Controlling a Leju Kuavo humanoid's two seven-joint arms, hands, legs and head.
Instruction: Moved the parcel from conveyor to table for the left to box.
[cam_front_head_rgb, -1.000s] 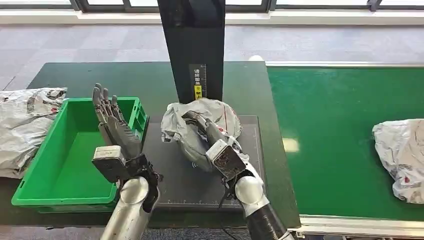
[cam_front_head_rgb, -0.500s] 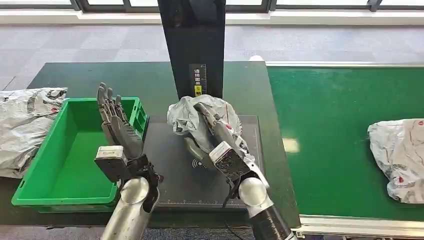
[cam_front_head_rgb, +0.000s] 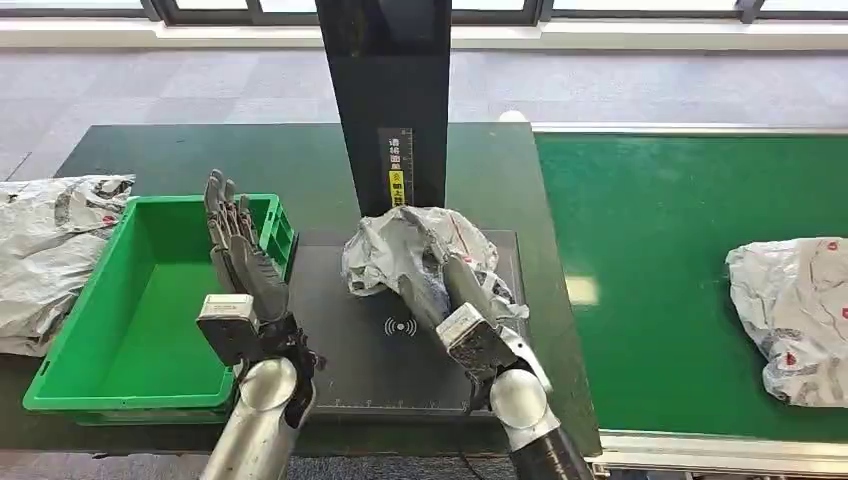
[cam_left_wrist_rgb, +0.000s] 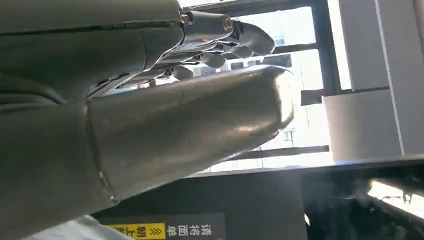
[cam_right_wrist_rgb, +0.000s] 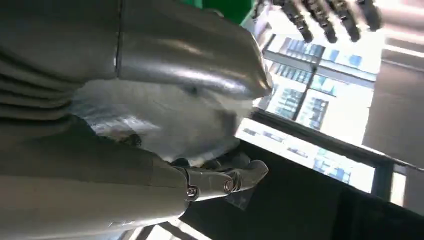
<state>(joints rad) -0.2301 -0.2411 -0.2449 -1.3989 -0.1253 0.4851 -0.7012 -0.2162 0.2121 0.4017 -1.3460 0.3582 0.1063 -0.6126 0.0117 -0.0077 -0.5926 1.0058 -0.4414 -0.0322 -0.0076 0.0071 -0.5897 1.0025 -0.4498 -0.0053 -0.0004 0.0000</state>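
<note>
Right hand (cam_front_head_rgb: 452, 285) fingers spread apart, lying against grey parcel (cam_front_head_rgb: 400, 245) on black mat (cam_front_head_rgb: 350, 350); left hand (cam_front_head_rgb: 238, 255) flat, fingers apart, beside green bin (cam_front_head_rgb: 110, 330).

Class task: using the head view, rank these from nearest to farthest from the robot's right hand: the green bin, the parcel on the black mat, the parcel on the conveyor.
1. Parcel on the black mat, at the right hand.
2. Green bin, far left.
3. Parcel on the conveyor, far right.

- Grey carpet floor (cam_front_head_rgb: 200, 90) at 12 o'clock; daylit window frames (cam_front_head_rgb: 500, 12) along far edge
- Dark green table (cam_front_head_rgb: 300, 155) centre; black post (cam_front_head_rgb: 385, 90) rising at 12 o'clock
</note>
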